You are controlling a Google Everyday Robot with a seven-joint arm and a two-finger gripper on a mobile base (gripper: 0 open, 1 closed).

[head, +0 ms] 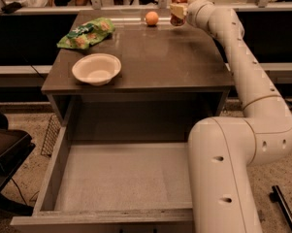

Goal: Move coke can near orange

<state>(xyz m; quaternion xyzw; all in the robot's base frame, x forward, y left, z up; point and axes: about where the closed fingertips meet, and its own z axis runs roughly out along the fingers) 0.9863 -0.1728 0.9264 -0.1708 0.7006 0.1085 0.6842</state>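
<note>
Two containers stand open to view: a shallow round white bowl (97,68) near the front left of the dark brown tabletop (155,62), showing only its pale inner surface, and a wide grey drawer (121,178) pulled out beneath the table, showing its bare grey floor. At the far edge of the tabletop the small upright red-orange coke can (177,21) sits clasped in the cream two-finger gripper (177,9), whose pale finger crosses the can's middle; whether the can's base touches the table I cannot tell. The small round orange (152,18) rests just left of the can, near but apart. A crumpled green snack bag (86,33) lies at the far left. The white jointed arm (242,57) rises along the right side. Speckled floor (281,174) surrounds the table, with a rail (131,4) behind it
</note>
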